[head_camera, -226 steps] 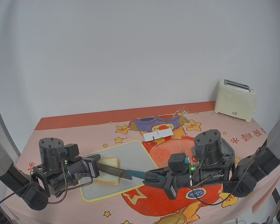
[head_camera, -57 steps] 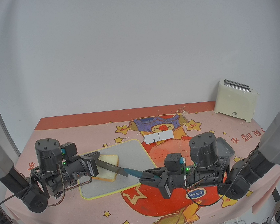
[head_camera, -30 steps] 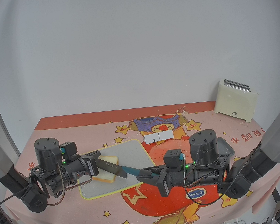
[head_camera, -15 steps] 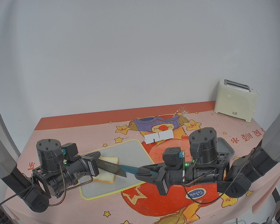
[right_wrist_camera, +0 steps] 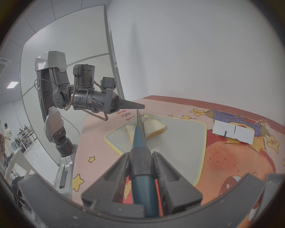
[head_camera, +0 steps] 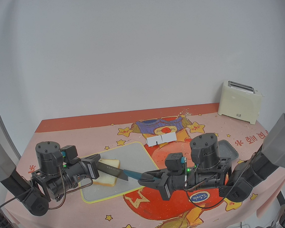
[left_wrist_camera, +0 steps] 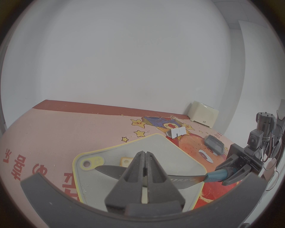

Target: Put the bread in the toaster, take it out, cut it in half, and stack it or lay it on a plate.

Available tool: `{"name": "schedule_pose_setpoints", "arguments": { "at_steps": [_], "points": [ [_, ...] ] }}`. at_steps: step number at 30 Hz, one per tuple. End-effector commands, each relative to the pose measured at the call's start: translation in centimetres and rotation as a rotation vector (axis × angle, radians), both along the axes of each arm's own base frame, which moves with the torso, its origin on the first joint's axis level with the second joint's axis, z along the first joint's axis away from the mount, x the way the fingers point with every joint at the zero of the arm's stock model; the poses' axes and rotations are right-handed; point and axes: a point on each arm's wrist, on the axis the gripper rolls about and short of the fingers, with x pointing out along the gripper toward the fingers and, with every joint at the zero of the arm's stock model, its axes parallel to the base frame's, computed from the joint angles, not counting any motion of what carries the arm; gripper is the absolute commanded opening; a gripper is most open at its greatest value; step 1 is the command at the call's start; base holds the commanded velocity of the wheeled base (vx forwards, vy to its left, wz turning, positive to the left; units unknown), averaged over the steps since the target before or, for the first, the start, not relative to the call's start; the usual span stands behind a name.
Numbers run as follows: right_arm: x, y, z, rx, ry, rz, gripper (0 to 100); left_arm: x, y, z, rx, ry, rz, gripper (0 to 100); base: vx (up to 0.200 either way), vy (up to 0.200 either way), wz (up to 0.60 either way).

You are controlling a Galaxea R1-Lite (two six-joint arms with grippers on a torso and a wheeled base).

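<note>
One knife [head_camera: 112, 170] is clamped in the right gripper [head_camera: 141, 181], blade across the one bread slice [head_camera: 108, 179] on the cutting board [head_camera: 135, 157], toward the table's [head_camera: 72, 137] left edge. The left gripper [head_camera: 96, 157] is closed over the slice. One toaster [head_camera: 240, 102] is set at the far right corner.

A plain pale wall [head_camera: 131, 51] rises right behind the table [head_camera: 72, 137] — its pink cartoon-printed cloth ends in a red band [head_camera: 117, 118] along the far edge. Beyond the table's left side, the right wrist view shows a panelled ceiling [right_wrist_camera: 59, 14], one lit ceiling lamp [right_wrist_camera: 12, 85] and distant desks [right_wrist_camera: 22, 135].
</note>
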Motion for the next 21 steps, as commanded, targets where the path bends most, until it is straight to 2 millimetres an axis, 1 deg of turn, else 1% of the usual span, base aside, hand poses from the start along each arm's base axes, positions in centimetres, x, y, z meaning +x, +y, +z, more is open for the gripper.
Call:
{"name": "schedule_pose_setpoints", "arguments": {
  "at_steps": [1, 8, 12, 16, 21],
  "points": [
    [0.0, 0.0, -0.5, -0.014, 0.013, -0.001, 0, 0.0, 0.0, 0.2, -0.005, -0.009, -0.002, 0, 0.000, 0.000, 0.00],
    [0.1, 0.1, -0.7, -0.016, 0.015, -0.001, 0, -0.1, 0.0, -0.1, 0.001, 0.004, -0.001, 0, 0.000, 0.000, 0.00],
    [0.0, 0.1, -0.3, -0.006, 0.007, 0.001, 0, -0.1, 0.0, -0.3, 0.004, 0.013, 0.001, 0, 0.000, 0.000, 0.00],
    [-0.2, 0.3, 0.4, 0.017, -0.004, 0.008, 0, -0.1, 0.0, -0.4, -0.001, 0.018, 0.005, 0, 0.000, 0.000, 0.00],
    [-0.7, 0.7, 1.9, 0.056, -0.030, 0.018, 0, -0.1, 0.1, -0.4, 0.001, 0.020, 0.006, 0, 0.000, 0.000, 0.00]
  ]
}}
